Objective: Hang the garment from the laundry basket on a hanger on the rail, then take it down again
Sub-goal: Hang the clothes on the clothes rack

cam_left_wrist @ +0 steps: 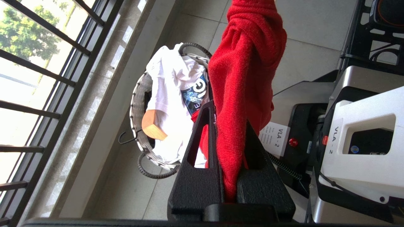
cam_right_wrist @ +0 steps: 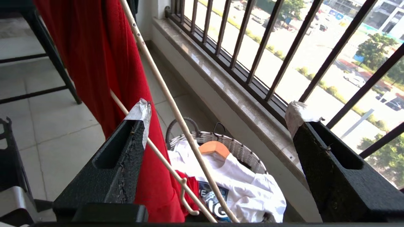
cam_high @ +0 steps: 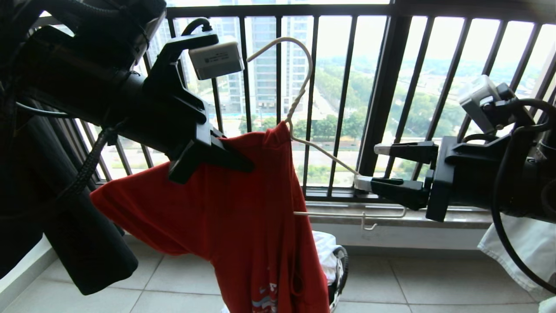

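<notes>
Two white labels reading "VLA - 2" sit on the robot's base, and the one white printed shirt in the laundry basket shows the letters "IG" on a dark print; beside it lies one wooden hanger. The left gripper has its jaws pinching the shoulder of the single red garment, which hangs half-threaded on the one cream hanger above the basket on the tiled floor. The right gripper has its jaws spread wide at the hanger's bare end.
</notes>
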Motion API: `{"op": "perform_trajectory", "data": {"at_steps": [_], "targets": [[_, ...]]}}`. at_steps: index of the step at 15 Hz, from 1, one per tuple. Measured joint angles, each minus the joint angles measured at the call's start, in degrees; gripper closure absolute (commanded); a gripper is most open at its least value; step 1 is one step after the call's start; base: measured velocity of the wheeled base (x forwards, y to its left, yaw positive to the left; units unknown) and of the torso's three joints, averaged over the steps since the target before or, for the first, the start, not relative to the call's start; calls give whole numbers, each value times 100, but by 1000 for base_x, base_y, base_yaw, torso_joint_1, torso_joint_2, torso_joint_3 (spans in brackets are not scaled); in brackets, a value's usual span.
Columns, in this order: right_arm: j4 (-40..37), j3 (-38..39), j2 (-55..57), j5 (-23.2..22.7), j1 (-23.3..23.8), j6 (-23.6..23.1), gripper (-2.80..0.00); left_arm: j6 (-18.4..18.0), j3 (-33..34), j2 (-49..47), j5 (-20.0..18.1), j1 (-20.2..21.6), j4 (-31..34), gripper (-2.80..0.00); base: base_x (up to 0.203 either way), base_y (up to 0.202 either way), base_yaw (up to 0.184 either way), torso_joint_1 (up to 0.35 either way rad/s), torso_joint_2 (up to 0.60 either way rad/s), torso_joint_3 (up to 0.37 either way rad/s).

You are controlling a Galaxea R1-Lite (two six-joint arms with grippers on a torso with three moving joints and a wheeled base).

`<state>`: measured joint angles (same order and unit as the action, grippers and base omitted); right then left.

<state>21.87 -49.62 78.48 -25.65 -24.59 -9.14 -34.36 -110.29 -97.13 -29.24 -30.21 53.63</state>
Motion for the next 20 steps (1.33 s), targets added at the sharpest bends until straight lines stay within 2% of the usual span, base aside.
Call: {"op": "perform_trajectory", "data": {"at_steps": [3, 4, 5, 8, 10, 14, 16, 18, 20], "targets": [[-646, -102, -645, 10, 169, 933, -280, 601, -54, -30, 3, 11, -310, 0, 0, 0, 0, 0, 0, 0], [-929, -120, -856, 22, 191, 1115, -280, 821, -59, -39, 5, 13, -436, 0, 0, 0, 0, 0, 0, 0], [-1213, -122, -1040, 47, 211, 1166, 0, 1097, -59, -44, 5, 15, -606, 0, 0, 0, 0, 0, 0, 0], [-1638, -185, -1323, -35, 203, 1139, 0, 1828, -36, -35, 12, 13, -866, 0, 0, 0, 0, 0, 0, 0], [-1981, -242, -1303, -189, 56, 1139, 0, 2020, 22, -24, 12, 6, -872, 0, 0, 0, 0, 0, 0, 0], [-2036, -258, -709, -265, -229, 1281, 0, 2410, 102, -19, 14, 23, -876, 0, 0, 0, 0, 0, 0, 0], [-1907, -288, -238, -255, -421, 1651, 0, 2494, 216, 50, 32, 67, -873, 0, 0, 0, 0, 0, 0, 0], [-1643, -319, 226, -249, -541, 2229, 0, 2514, 422, 207, 38, 201, -886, 0, 0, 0, 0, 0, 0, 0], [-1472, -321, 657, -249, -669, 2652, 0, 2529, 788, 444, 18, 361, -1192, 0, 0, 0, 0, 0, 0, 0]]}}
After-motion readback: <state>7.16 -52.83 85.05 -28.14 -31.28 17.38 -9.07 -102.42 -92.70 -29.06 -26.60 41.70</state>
